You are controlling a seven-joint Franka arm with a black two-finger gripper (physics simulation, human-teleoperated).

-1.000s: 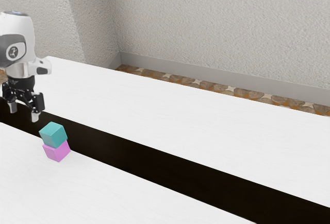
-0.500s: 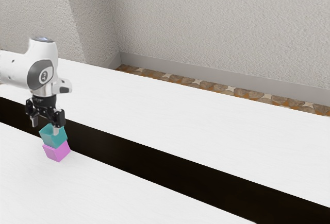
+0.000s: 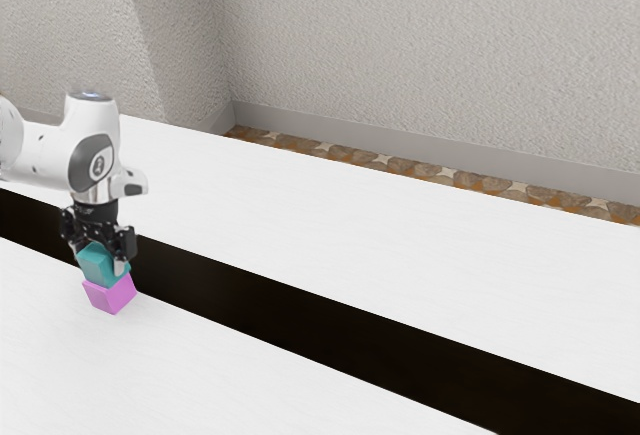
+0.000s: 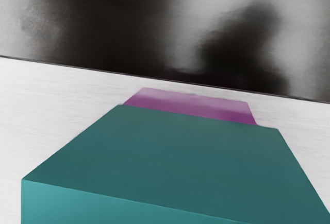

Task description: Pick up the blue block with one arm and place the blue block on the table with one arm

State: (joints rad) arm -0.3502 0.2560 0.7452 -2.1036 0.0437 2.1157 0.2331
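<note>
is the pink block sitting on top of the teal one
No, the teal block rests on top of the pink block, which sits on the white table.

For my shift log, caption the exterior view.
Gripper at the blue block, which sits on the pink block.

A pink block [image 3: 111, 296] sits well apart from a textured wall [image 3: 430, 45] and patterned floor [image 3: 350, 155].

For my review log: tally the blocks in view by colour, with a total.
Blue-green block, the task's "blue" one: 1
Pink block, directly beneath it: 1
Total blocks: 2
</note>
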